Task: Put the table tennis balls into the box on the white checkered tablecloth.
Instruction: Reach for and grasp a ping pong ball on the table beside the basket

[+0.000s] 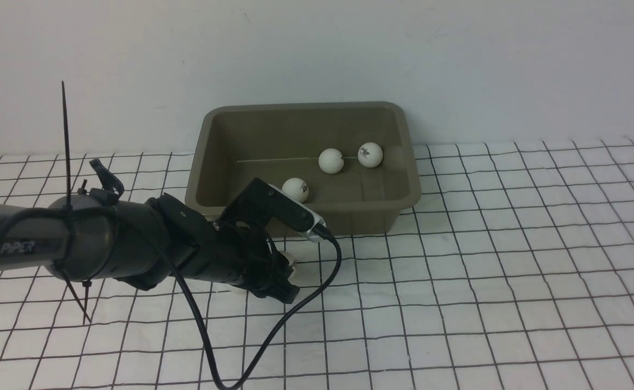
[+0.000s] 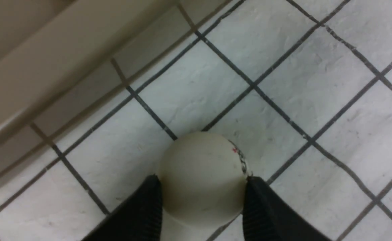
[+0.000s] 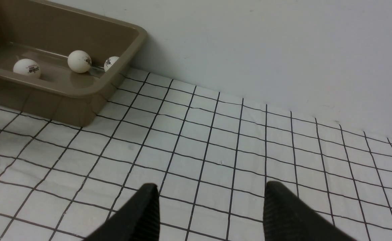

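The olive-grey box (image 1: 403,179) stands at the back of the white checkered tablecloth (image 1: 485,271). Three table tennis balls lie inside it (image 1: 331,161), (image 1: 370,155), (image 1: 295,189). My left gripper (image 1: 287,276) is low over the cloth just in front of the box's near wall. In the left wrist view it (image 2: 202,182) is shut on a fourth ball (image 2: 201,167), with both fingers touching its sides. The box wall (image 2: 31,67) is close by. My right gripper (image 3: 209,201) is open and empty over bare cloth, out of the front view. It sees the box (image 3: 65,88) off to one side.
A white wall rises right behind the box. A black cable (image 1: 273,336) loops from the left wrist down over the cloth. A long cable tie (image 1: 66,124) sticks up from the left arm.
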